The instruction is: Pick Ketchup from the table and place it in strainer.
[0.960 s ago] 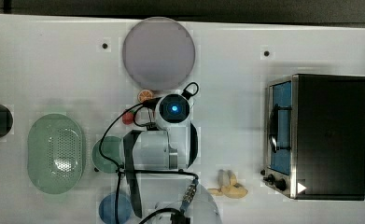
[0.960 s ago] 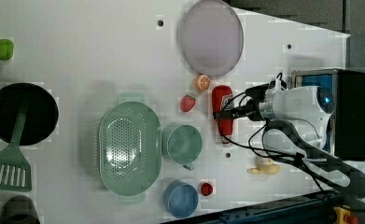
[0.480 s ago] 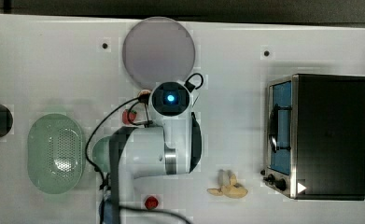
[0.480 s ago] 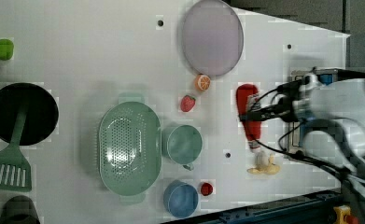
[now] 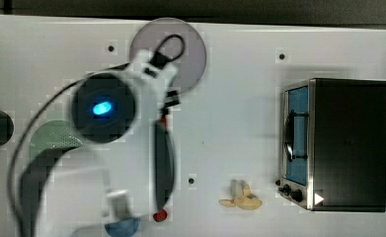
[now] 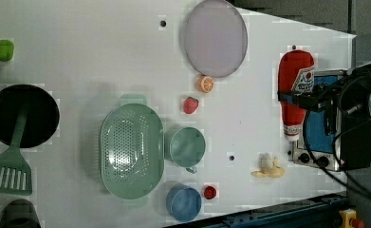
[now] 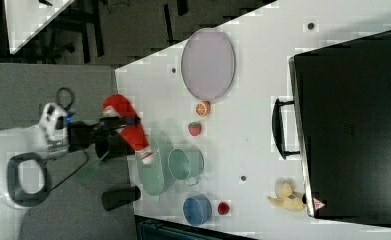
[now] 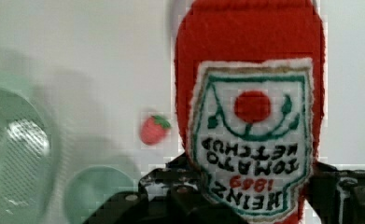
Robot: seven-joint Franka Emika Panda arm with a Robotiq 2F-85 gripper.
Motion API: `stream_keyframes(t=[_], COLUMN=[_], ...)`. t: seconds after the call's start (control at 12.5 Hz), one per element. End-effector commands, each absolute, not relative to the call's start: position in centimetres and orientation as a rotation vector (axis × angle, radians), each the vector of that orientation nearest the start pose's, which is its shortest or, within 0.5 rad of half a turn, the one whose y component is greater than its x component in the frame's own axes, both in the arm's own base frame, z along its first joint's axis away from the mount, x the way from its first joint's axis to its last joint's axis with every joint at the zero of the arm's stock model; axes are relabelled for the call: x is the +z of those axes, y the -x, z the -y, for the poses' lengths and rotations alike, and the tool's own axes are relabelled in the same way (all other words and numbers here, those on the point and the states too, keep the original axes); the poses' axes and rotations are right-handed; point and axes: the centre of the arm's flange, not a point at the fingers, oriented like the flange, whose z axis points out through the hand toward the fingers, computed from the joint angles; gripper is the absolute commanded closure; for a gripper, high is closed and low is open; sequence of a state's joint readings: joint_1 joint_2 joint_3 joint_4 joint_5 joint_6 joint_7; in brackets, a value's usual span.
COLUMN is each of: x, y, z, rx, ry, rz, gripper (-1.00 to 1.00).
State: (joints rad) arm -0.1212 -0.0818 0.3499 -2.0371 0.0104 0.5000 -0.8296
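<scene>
Ketchup [image 6: 294,90] up off the table, pinched across its label band by the gripper [image 6: 299,98], jaws part-open around the soft body. Hanging high, well apart from the strainer [image 6: 132,151] down on the table. Risky stretch ahead, probably: plush bottle, squeezed mid-body, liable to tilt or slide during a fast carry. Green cup [image 6: 187,146] just beside the strainer and strawberry [image 6: 190,105] near it. Off-centre release likely lands it in the wrong vessel or on the rim.

A strawberry [image 6: 190,105] lies beside an orange slice [image 6: 205,84], below the purple plate [image 6: 215,38] in the left view.
</scene>
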Motion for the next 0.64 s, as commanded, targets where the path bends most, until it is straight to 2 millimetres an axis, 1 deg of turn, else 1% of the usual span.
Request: stream_keyframes(t=[0.08, 0.16, 0.4, 0.56, 0.64], x=[42.9, 42.2, 39.6, 37.1, 35.7], y=[-49.3, -48.5, -46.6, -45.6, -45.2], z=[-22.1, -24.5, -31.3, -34.8, -36.0], rx=[0.045, 0.056, 0.055, 0.068, 0.094], ry=[3.139, 3.137, 3.081, 3.020, 3.001], rz=[0.171, 0.092, -0.036, -0.133, -0.159], gripper=[-0.21, -0.21, -0.21, -0.21, -0.21])
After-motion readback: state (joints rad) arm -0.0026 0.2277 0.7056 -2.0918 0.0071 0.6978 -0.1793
